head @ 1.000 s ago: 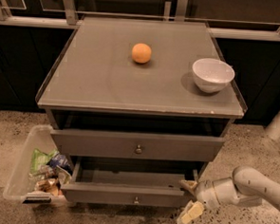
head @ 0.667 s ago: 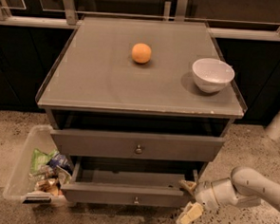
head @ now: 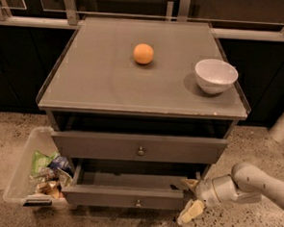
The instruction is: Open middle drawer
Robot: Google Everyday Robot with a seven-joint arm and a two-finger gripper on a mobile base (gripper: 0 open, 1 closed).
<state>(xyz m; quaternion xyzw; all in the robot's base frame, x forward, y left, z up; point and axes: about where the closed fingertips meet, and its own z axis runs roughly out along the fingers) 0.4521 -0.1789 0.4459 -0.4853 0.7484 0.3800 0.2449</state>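
The fingers [head: 192, 214] are spread apart, one above the other, at the right end of the middle drawer [head: 122, 197]. The cabinet [head: 109, 94] stands to their left. The drawer's front runs left to right and is already pulled out below the wider drawer [head: 106, 145]. Its knob [head: 138, 202] lies well left of the gripper [head: 190, 199], so I judge any further pull runs toward the camera.

Beside the cabinet [head: 143, 86], our arm [head: 253, 182] is smooth, rounded and pale grey; our gripper [head: 190, 200] has cream-yellow fingers [head: 192, 211].
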